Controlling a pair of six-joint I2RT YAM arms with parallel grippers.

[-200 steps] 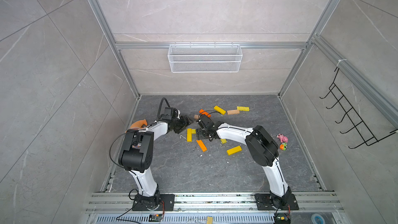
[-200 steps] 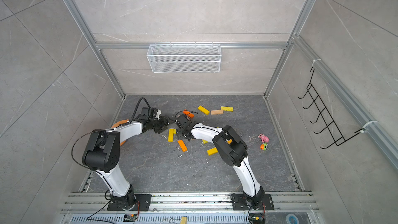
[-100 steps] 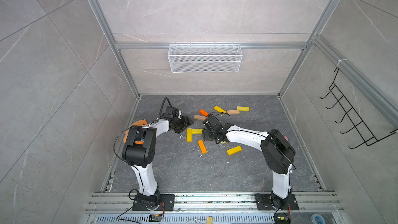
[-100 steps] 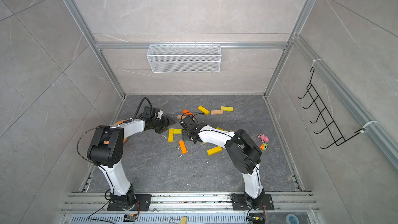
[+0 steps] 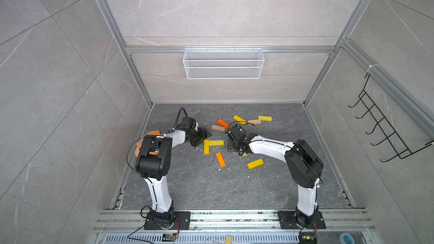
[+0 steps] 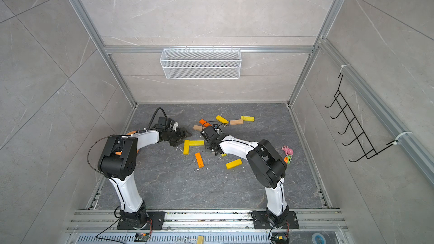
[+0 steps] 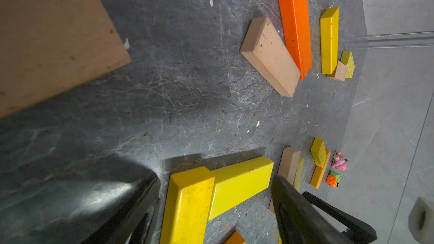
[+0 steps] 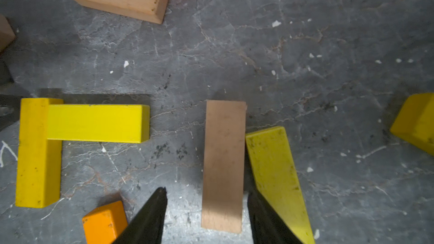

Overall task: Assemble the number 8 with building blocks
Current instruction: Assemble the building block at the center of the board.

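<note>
Building block (image 8: 223,149) — within right gripper (image 8: 205,191), perhaps loose

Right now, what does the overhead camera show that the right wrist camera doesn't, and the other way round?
Only a top view shows the wire basket on the back wall and the pink toy. Only the right wrist view shows the tan block lying between the right gripper's open fingers; from above the gripper mostly covers it. Both show the two yellow blocks meeting in an L and the orange block near them.
</note>
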